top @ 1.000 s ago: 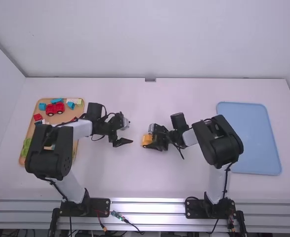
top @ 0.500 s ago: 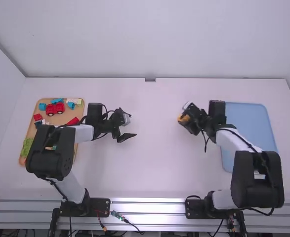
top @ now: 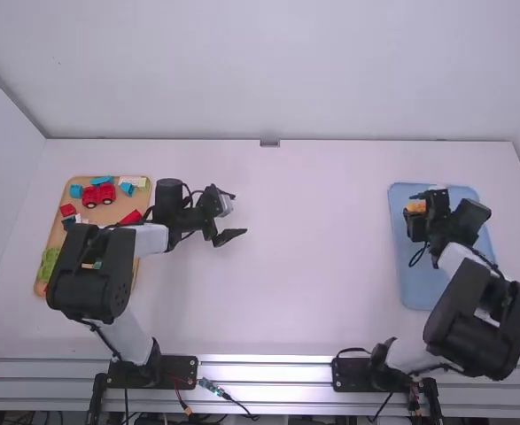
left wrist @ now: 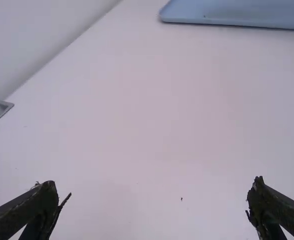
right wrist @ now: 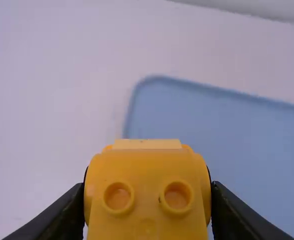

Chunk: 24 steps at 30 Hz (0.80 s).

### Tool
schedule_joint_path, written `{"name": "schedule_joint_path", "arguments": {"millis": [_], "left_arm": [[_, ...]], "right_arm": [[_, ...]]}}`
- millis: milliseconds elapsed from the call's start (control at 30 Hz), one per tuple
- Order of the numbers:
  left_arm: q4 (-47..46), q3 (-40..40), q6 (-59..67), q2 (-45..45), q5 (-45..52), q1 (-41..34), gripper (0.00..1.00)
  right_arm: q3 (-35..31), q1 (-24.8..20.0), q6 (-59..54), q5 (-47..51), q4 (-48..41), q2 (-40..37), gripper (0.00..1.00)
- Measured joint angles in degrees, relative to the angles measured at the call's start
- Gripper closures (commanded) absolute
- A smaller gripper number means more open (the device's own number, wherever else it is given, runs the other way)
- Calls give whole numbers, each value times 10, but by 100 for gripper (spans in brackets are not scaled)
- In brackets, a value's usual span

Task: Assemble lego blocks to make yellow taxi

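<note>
At the left of the high view, a tan tray with rounded corners (top: 104, 214) holds spare pieces: a red toy vehicle (top: 97, 194), small blue blocks (top: 76, 191) and a bumpy green piece (top: 47, 264). Right of it, over the white table (top: 313, 292), our black left gripper (top: 240, 214) has its fingers spread wide with nothing between them. On the far side, our black right gripper (top: 416, 214) grips a yellow-orange lego build (right wrist: 147, 200) by its two sides, round studs facing the wrist camera and a paler strip along one edge. It is over the far left part of the flat blue plastic tray (top: 415, 288). We judge the taxi joined up, with setting it down the step in hand. To do that well, we centre it farther inside the rim, level its underside, then lower slowly until it sits flat — a tilted landing could tip it or pop a piece loose. We keep the squeeze just firm, part both fingers evenly, and lift straight up — no sideways drag on the blocks.
</note>
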Motion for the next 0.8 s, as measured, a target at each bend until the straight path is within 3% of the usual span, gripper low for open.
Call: {"name": "schedule_joint_path", "arguments": {"millis": [100, 167, 200, 267, 433, 567, 800], "left_arm": [[2, 0, -5, 0, 0, 0, 1], [2, 0, -7, 0, 0, 0, 1], [2, 0, -7, 0, 0, 0, 1], [3, 0, -9, 0, 0, 0, 1], [3, 0, -8, 0, 0, 0, 1], [6, 0, -22, 0, -9, -1, 1], [-12, 2, -96, 0, -104, -34, 1]], "right_arm": [[-17, -28, 23, 1, 45, 46, 65], [-22, -37, 34, 2, 67, 76, 54], [-23, -38, 35, 2, 71, 82, 42], [-23, -38, 43, 2, 72, 98, 1], [-23, -33, 61, 3, 78, 100, 1], [-23, -21, 71, 6, 33, 71, 0], [-19, 32, 98, 60, -94, -83, 1]]}}
